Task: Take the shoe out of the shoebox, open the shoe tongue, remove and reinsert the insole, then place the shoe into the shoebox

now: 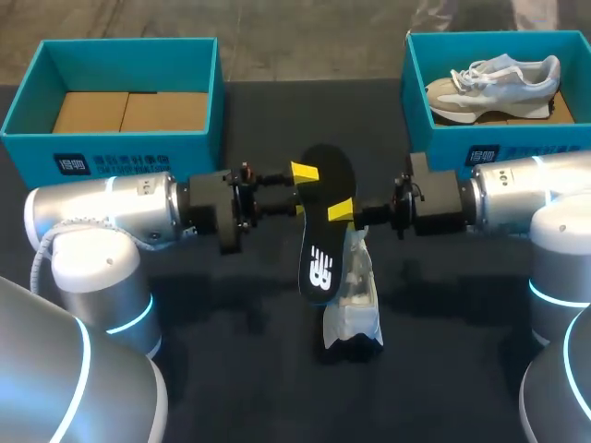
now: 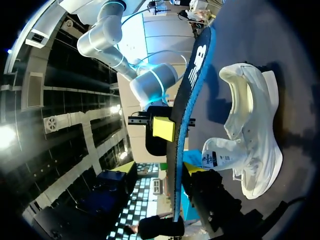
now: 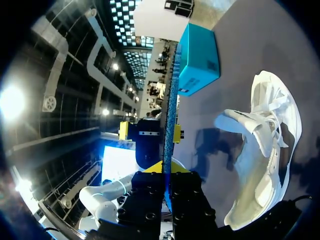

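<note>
— While the right gripper pinches the black insole with its yellow tips pressed on both flat sides, what does the left gripper do?

— Its tips stand spread apart. The insole is between them, but one tip is off it. So the left one does not hold it.

— Where is the shoe?

— On the table, under the insole and a bit nearer than both grippers. It sits a little to the right of the middle, so the right gripper is nearer to it.

— Which way does it lie?

— Its long way runs from far to near, almost the same as the insole. The insole's near end hangs just above the shoe. I think the insole must tip down and slide in along that line.

— Is there room?

— Yes. Bare table lies to the left, to the right and on the near side. Both blue boxes are at the far edge, well apart from the shoe. The left shoebox has only brown card in it. The right shoebox has another shoe in it. I guess our shoe goes in the left one later.
</note>
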Motion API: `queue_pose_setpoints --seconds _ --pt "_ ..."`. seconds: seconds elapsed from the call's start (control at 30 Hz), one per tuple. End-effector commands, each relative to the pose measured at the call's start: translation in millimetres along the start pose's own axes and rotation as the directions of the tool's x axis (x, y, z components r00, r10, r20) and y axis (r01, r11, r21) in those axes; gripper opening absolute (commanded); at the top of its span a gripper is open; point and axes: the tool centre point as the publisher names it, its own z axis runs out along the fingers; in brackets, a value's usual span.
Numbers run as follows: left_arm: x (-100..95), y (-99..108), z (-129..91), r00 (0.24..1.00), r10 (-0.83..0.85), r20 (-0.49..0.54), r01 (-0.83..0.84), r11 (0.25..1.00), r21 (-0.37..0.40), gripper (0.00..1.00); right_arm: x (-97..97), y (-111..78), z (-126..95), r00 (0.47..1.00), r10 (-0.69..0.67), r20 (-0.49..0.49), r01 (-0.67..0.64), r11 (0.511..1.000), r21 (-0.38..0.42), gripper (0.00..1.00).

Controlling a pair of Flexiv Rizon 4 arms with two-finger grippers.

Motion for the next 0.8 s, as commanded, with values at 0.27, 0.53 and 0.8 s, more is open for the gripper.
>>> queue_pose_setpoints --seconds 0.27,0.53,0.8 --pt "7.0 3.2 7.2 1.000 -0.004 0.004 0.004 1.000 -0.005 0.44 0.2 -0.9 1.7 1.000 0.000 0.002 0.000 1.000 -0.003 0.00" --pt "11.3 5.2 10.0 1.000 -0.010 -0.007 0.010 1.000 0.001 0.31 0.2 -0.9 1.7 1.000 0.000 0.002 0.000 1.000 -0.003 0.00" --pt "12.7 8.2 15.6 1.000 -0.006 -0.018 0.006 1.000 0.010 0.21 0.2 -0.9 1.7 1.000 0.000 0.002 0.000 1.000 -0.003 0.00"
